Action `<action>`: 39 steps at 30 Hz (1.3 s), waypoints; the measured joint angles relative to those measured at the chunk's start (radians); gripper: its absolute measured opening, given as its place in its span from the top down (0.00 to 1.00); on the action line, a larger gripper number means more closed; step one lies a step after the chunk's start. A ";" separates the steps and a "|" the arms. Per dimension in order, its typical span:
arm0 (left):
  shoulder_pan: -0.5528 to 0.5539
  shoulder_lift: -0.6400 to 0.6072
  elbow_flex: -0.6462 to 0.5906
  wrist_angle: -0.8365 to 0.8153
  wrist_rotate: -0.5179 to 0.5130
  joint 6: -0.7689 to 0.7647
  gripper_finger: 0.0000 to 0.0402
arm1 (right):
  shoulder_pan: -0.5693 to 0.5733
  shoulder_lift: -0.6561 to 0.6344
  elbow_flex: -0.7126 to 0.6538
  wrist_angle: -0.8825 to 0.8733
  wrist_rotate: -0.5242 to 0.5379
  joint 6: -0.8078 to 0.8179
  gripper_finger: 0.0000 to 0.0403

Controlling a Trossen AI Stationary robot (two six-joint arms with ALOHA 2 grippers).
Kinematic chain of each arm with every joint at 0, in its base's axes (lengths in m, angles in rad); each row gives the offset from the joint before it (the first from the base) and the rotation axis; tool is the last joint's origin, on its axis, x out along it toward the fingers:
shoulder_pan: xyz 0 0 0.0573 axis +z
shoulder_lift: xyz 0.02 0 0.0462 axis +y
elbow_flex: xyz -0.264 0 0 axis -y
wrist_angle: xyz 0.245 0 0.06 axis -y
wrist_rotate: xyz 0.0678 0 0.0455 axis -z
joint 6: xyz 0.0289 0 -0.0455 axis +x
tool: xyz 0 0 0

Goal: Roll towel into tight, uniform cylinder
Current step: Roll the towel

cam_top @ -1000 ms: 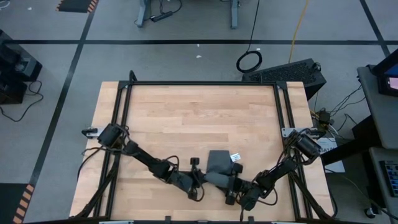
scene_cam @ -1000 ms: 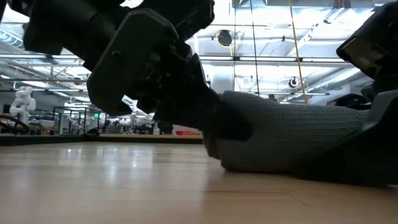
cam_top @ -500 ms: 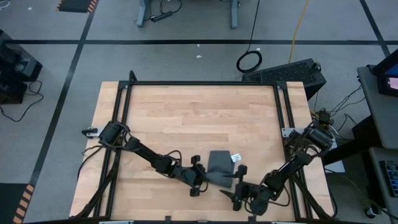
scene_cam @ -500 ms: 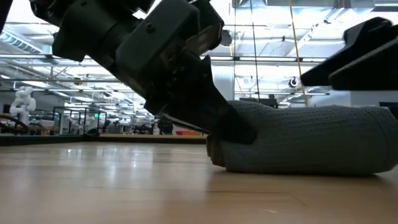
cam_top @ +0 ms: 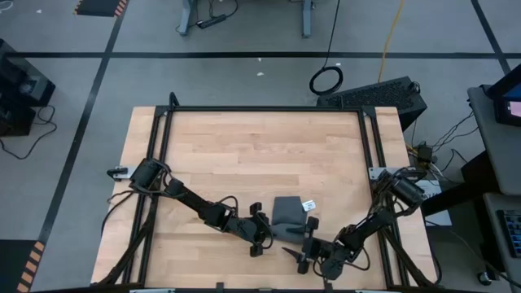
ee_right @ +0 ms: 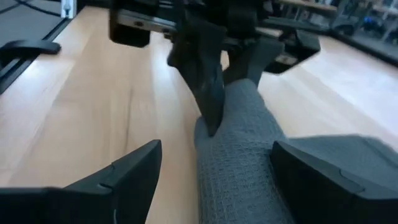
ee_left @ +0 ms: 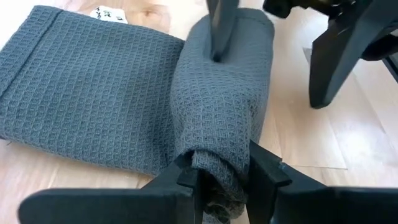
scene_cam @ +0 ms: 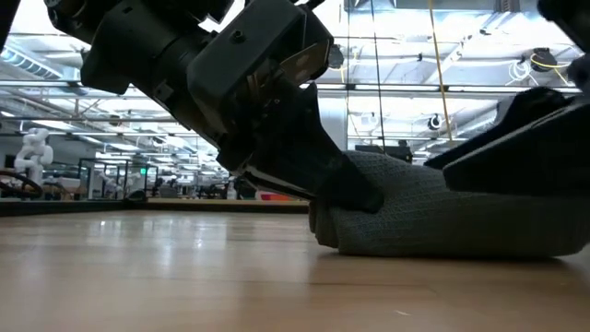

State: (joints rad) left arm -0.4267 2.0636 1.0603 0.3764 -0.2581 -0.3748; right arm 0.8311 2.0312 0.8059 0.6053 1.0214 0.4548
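Observation:
The dark grey towel (cam_top: 286, 215) lies near the table's near edge, partly rolled. Its roll (ee_left: 224, 106) lies along the near side of the flat part (ee_left: 81, 87), which lies spread on the wood with the white tag (ee_left: 109, 12) at its far right corner. My left gripper (ee_left: 221, 180) is shut on the roll's left end. My right gripper (ee_right: 216, 150) stands open around the roll's right end, one finger (ee_left: 219, 31) over the roll on the flat part's side, the other (ee_left: 333, 56) out over bare wood. My left gripper pinches the roll's left end (ee_left: 214, 165) between its two fingers, slanting down from the table's left, along the roll. The roll lies on the table. My right gripper: one fingertip (ee_left: 217, 55) stands at the roll's top near its right end; whether it touches, I cannot tell.
The wooden table (cam_top: 244, 146) has a black frame rail round its far and side edges. Free wood lies far of the towel. The two arms meet close together at the near edge. Beyond the table are a cable ring and a black box on the floor.
My left gripper has rolled about its own line while holding the roll's left end. My right gripper drew back from the roll's right end toward the near right corner and rose, then came back in around that end, open.

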 joint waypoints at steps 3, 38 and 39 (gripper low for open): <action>0.000 0.000 0.000 0.002 -0.001 0.014 0.81 | -0.002 0.025 0.001 0.004 0.001 0.043 0.26; -0.125 0.049 -0.001 0.084 -0.394 0.498 0.09 | -0.043 0.029 0.000 -0.004 -0.025 0.132 0.26; -0.120 0.053 -0.001 0.086 -0.394 0.509 0.09 | -0.043 0.029 0.000 -0.004 -0.025 0.134 0.26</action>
State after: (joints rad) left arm -0.5471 2.1169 1.0592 0.4624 -0.6525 0.1337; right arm 0.7882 2.0602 0.8062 0.6012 0.9962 0.5890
